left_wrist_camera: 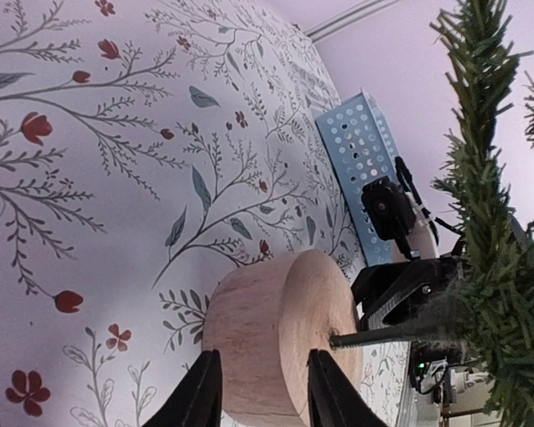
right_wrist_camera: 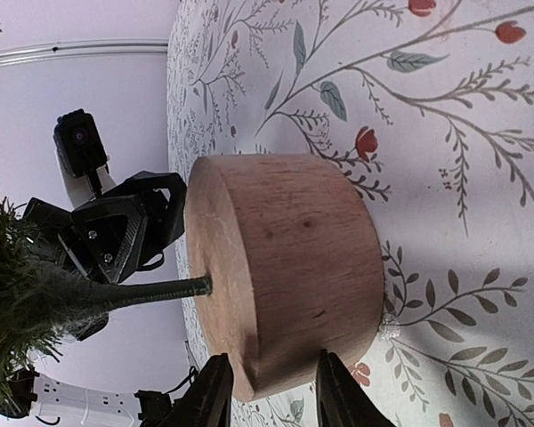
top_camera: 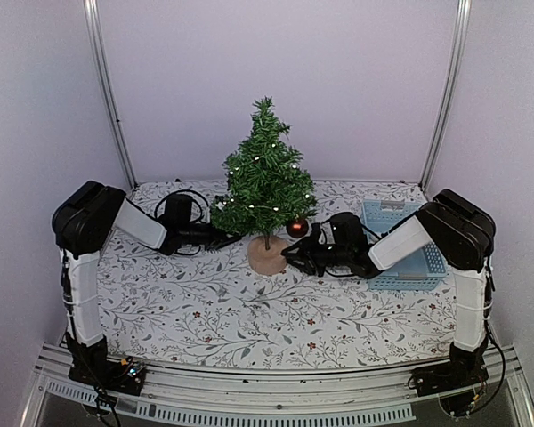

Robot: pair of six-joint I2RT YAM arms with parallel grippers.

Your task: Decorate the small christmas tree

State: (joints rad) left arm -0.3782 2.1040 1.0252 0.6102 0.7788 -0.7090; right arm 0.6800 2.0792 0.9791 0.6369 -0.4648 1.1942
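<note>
Small christmas tree (top_camera: 265, 178) stands upright at mid-bench, toward the back, on a round wooden base (top_camera: 268, 256); thin trunk (left_wrist_camera: 384, 330) set into the centre of the disc. Dark bristly branches carry small white lights (top_camera: 249, 164). A red bauble (top_camera: 296, 228) sits at the lower right fringe; whether it is hooked on a branch cannot be told. Handling, as judged: light overall and bushy up top, so likely to tip if pushed high. Needles soft and springy, will give under the fingers and offer no firm hold. Trunk stiff but thin. Base solid and smooth-sided, the one dependable place to steady it, taken low across the disc's sides. Ornaments should go on at the branch tips with little downward force. Left claw (left_wrist_camera: 260, 398) sits low on the tree's left, aimed at the base, fingers partly apart, nothing between them; base lies just ahead of the tips, contact not evident. Right claw (right_wrist_camera: 269, 398) mirrors it from the right, fingers parted about as far, empty as far as its own camera shows, base just in front. Blue perforated basket (top_camera: 420, 267) lies beyond the right arm, near the bench's right edge; contents not visible. Bench (top_camera: 249, 320) is covered in a floral-print cloth.
</note>
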